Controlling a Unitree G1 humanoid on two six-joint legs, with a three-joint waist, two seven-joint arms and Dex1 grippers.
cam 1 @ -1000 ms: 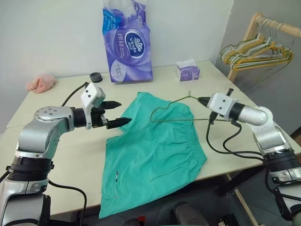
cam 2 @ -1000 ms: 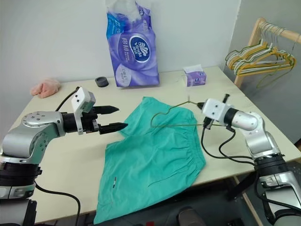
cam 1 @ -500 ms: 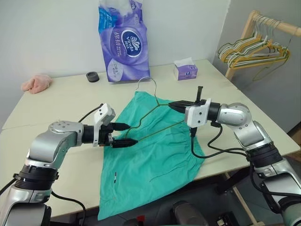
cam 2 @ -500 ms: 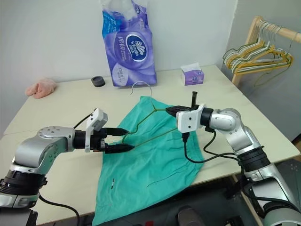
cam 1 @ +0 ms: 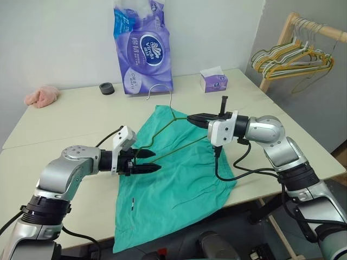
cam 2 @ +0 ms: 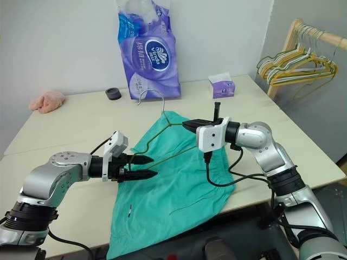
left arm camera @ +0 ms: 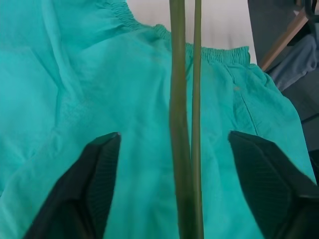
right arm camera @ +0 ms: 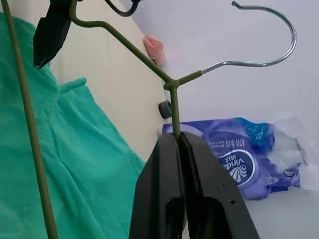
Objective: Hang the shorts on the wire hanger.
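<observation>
Our right tool (right arm camera: 178, 142) is clamped on the wire hanger (cam 1: 174, 120) just below its hook, holding it above the shorts (cam 1: 179, 179), which lie spread on the bench (cam 1: 70, 116). Our left tool (cam 1: 152, 164) has its fingers apart around the hanger's far corner.

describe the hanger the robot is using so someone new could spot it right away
Start at the beige table and the teal shorts spread on it. Held just above them is the wire hanger, thin olive-green wire, pinched near its neck by the right gripper, its far corner between the left gripper's fingers. Unlike the bunch of hangers on the wooden rack, it is single.
</observation>
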